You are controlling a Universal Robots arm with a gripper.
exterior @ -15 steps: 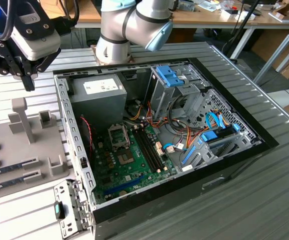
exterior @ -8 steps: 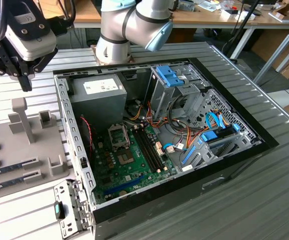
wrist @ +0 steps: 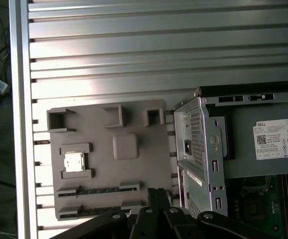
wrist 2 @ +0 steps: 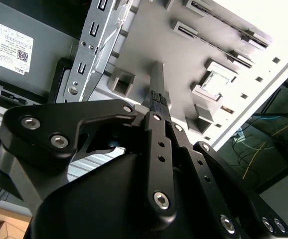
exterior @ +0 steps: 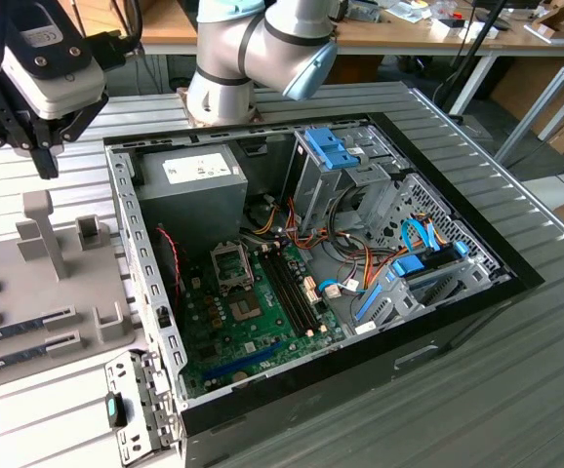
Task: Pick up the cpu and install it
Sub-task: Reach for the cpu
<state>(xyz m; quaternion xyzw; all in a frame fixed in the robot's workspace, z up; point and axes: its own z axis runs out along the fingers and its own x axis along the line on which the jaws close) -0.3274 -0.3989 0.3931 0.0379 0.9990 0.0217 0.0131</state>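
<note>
The cpu point(wrist: 74, 161) is not picked up yet. It lies flat in its little pocket in the grey tray point(wrist: 134, 174), near the tray edge far from the computer case point(exterior: 341, 366). The tray lies on the tabletop point(wrist: 134, 50), just beside the case. The gripper point(wrist: 156, 193) hangs above the tray. Its fingers point(wrist 2: 154, 94) are pressed together and hold nothing. The socket point(exterior: 229, 261) on the green board looks empty, so I think all the work is left.

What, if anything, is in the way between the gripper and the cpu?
Nothing visible. In the first wrist view the gripper hangs over the grey tray, and the cpu lies uncovered in its holder there.
</note>
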